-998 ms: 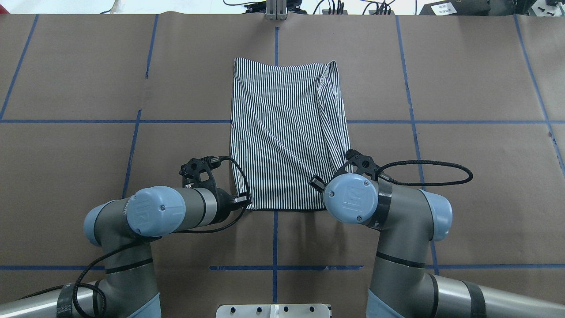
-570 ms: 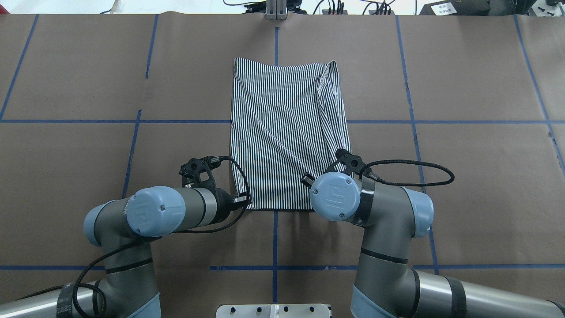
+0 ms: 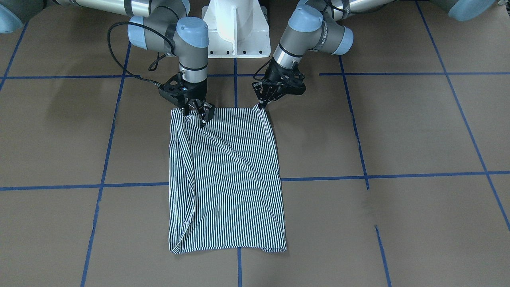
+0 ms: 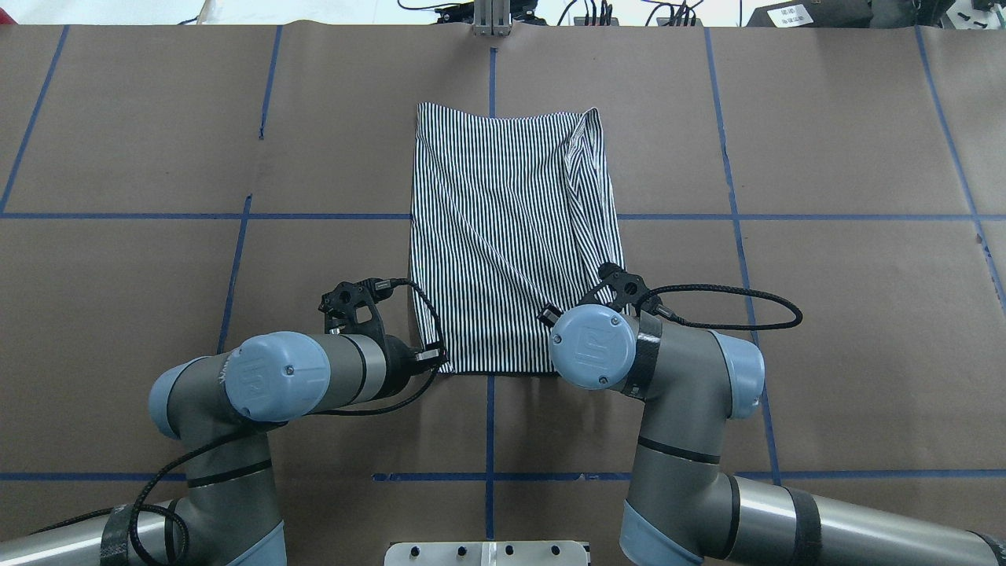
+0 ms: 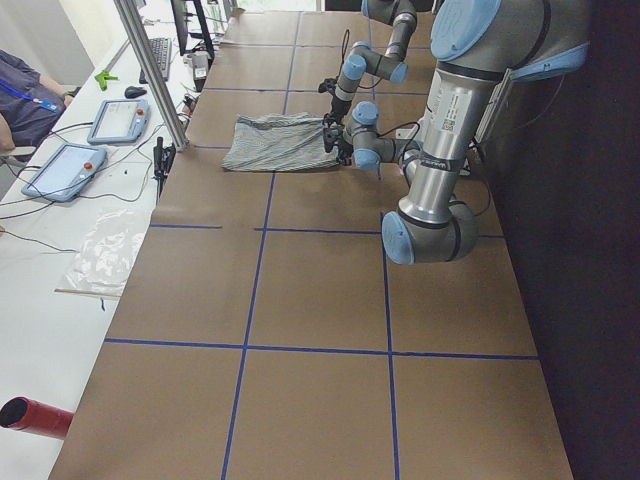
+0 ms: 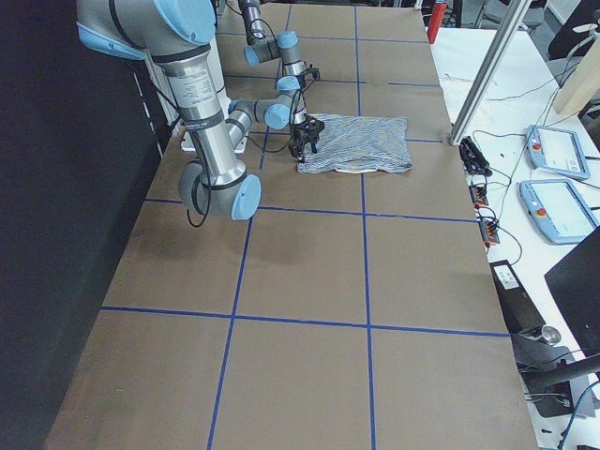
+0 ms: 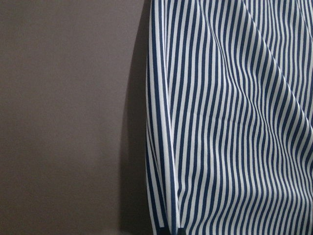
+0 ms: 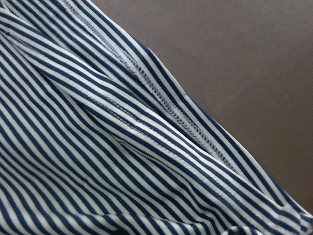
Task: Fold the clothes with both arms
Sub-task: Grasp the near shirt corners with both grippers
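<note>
While both silver-grey tubular arms reach forward from the white pedestal base, the navy-and-white striped shirt lies on the brown paper-covered table straight out in front of that base. It is folded into a long rectangle, with one short edge towards the base and the other away from it. Neither collar nor buttons show. A long diagonal crease runs across the top layer, and a doubled fold lies along the long edge on the base's right.

The black two-finger left gripper is down at the shirt's corner nearest the base on the left. Its fingers are pinched together on the very tip of the fabric. In the left wrist view the shirt's side edge runs down to the bottom of the frame and casts a shadow on the paper beside it.

The black two-finger right gripper sits at the shirt's other base-side corner, a little in from the side edge. Its fingers are still open at the bunched cloth, and creases fan away from them. The right wrist view shows a stitched hem running aslant over rumpled layers.

Blue tape lines grid the paper; one crosses under the shirt's middle, and another runs out from the base under its length.
</note>
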Controlling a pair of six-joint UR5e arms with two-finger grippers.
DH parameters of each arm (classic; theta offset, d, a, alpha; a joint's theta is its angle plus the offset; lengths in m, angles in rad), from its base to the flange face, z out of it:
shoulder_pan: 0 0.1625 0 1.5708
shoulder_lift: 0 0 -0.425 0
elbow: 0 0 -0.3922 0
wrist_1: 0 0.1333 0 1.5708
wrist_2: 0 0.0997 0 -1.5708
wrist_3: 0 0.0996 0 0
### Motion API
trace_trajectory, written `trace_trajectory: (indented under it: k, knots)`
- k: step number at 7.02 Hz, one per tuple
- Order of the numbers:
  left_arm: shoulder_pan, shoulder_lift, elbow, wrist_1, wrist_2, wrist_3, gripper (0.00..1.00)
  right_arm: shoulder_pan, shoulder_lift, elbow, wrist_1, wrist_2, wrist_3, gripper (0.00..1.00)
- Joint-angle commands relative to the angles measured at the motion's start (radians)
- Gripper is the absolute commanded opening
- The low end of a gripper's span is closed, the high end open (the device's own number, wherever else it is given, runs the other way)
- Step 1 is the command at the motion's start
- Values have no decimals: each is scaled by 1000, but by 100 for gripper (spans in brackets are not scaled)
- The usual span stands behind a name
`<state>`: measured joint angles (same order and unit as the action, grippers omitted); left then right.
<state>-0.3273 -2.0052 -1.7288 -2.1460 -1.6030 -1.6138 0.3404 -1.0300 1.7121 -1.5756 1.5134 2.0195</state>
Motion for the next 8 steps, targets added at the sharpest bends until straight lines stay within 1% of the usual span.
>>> trace_trajectory:
  k: [1,2,3,8]
  knots:
    - [1,-1,0,0,0,-2,0,0,2,-3,0,-1,22,50]
    - [1,-1,0,0,0,-2,0,0,11,-3,0,-1,59,6]
    - [1,-1,-2,0,0,0,0,0,16,-5,-1,-4,82,0]
    - [1,-1,-14,2,-5,0,0,2,24,-6,2,-12,99,0]
